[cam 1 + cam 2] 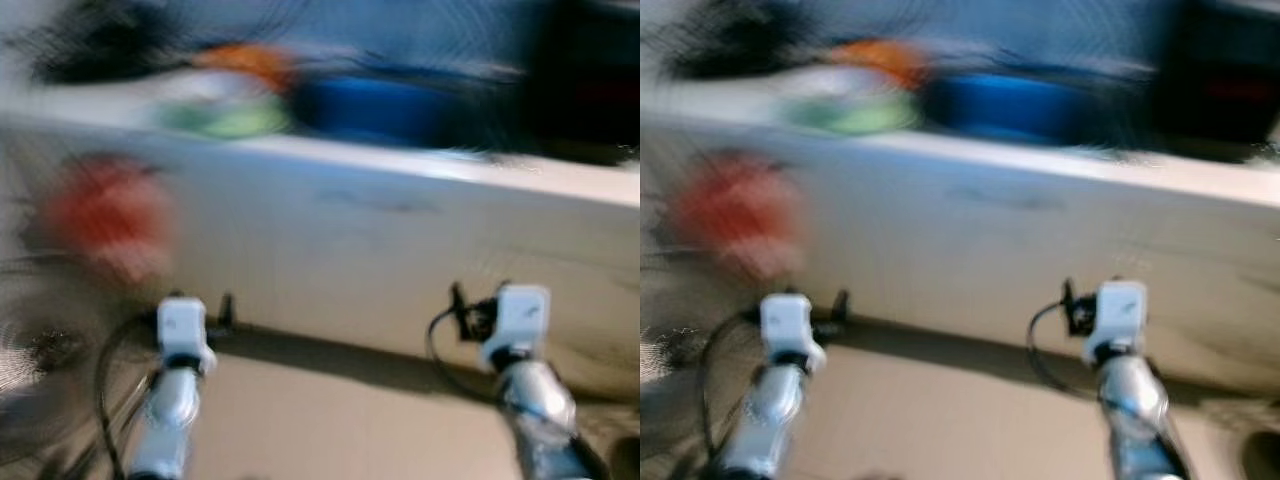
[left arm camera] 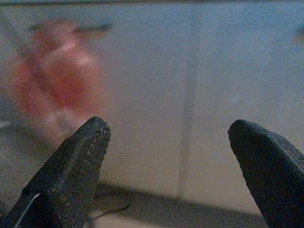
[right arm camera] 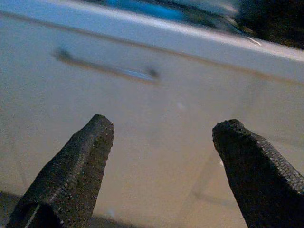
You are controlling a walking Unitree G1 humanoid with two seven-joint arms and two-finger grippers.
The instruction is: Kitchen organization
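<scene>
We judged nothing organized yet: both our left pincer [image 2: 168,156] and right pincer [image 3: 164,156] gaped wide, empty, facing the bench [image 1: 420,165].

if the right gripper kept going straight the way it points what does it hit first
Most likely the pale cabinet front below the counter edge, near the drawer handle. The right gripper is open and empty; blur leaves the depth unclear.

Blurred white cabinet front [image 1: 400,250], pale counter edge [image 1: 560,175], beige floor [image 1: 330,420]
</scene>
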